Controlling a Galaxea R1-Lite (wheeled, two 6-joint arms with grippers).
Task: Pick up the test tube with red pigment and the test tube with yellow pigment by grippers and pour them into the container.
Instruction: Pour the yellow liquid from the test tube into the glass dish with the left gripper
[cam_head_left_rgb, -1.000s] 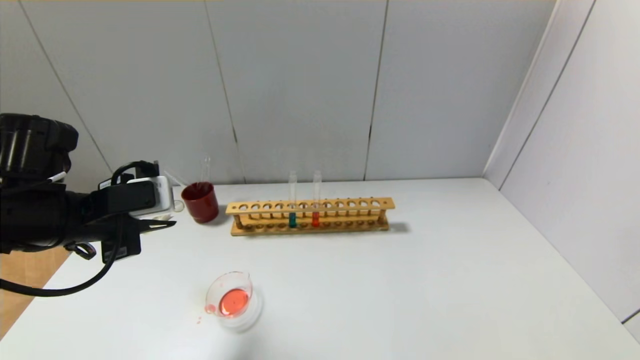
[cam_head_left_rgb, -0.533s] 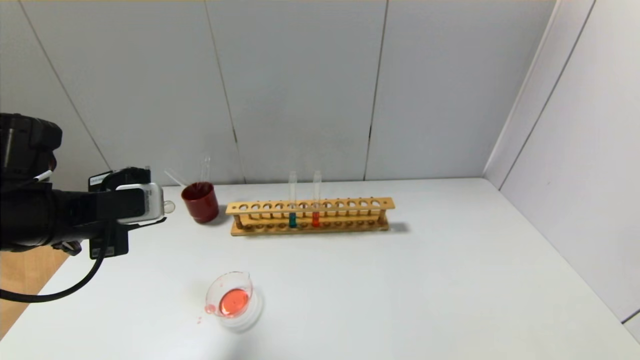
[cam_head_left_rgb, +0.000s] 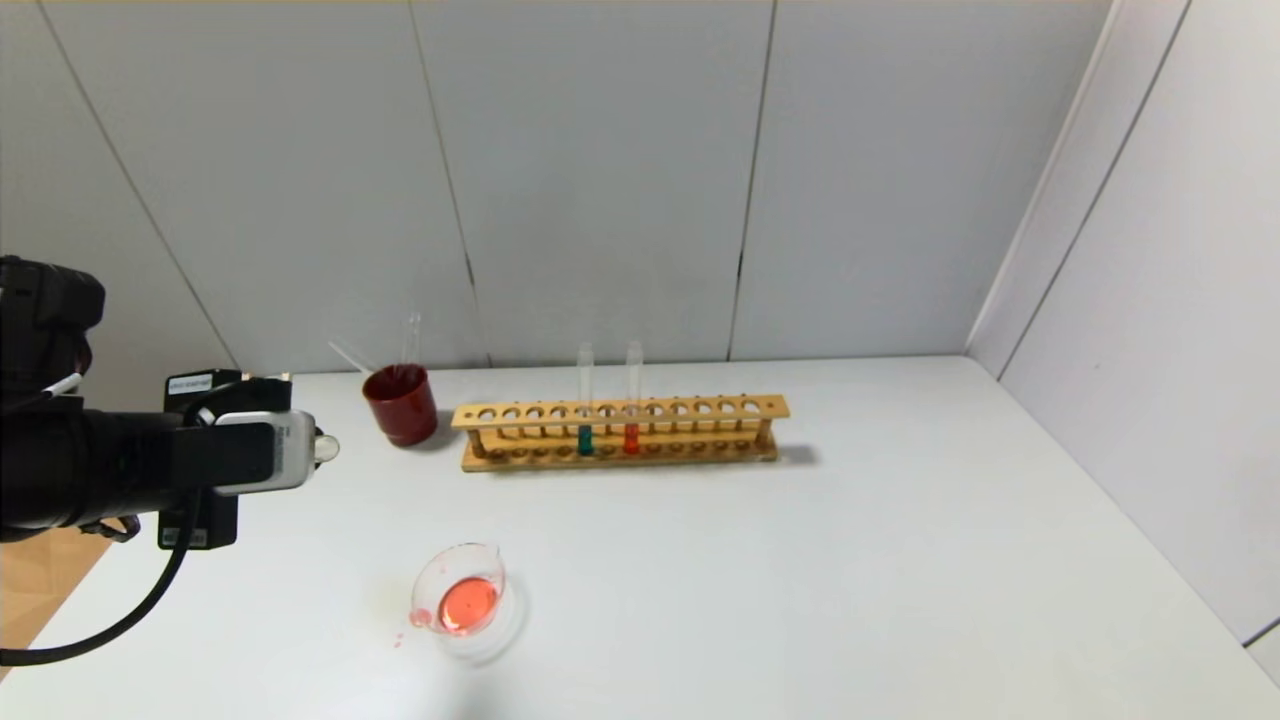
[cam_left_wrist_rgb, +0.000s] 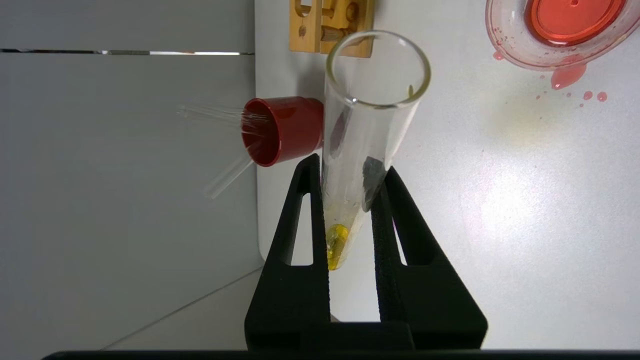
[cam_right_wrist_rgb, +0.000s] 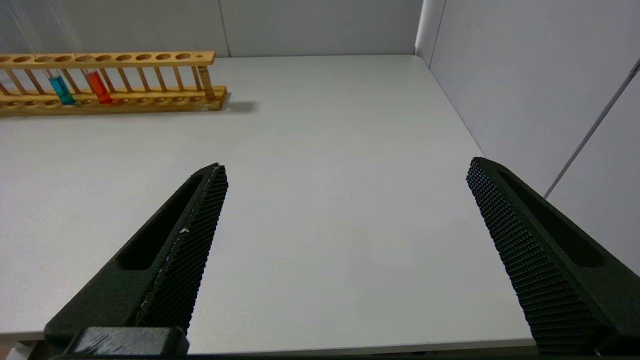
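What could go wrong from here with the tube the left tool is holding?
1. The left tool clamps the test tube with yellow pigment near its closed end only, so it might swing or slip.
2. Red drops already lie beside the container; another pour may also miss the rim.
3. The dark red cup sits close and could be bumped.

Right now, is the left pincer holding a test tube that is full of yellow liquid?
No. In the left wrist view the left pincer grips the test tube with yellow pigment, which holds only a small yellow remnant at its closed end.
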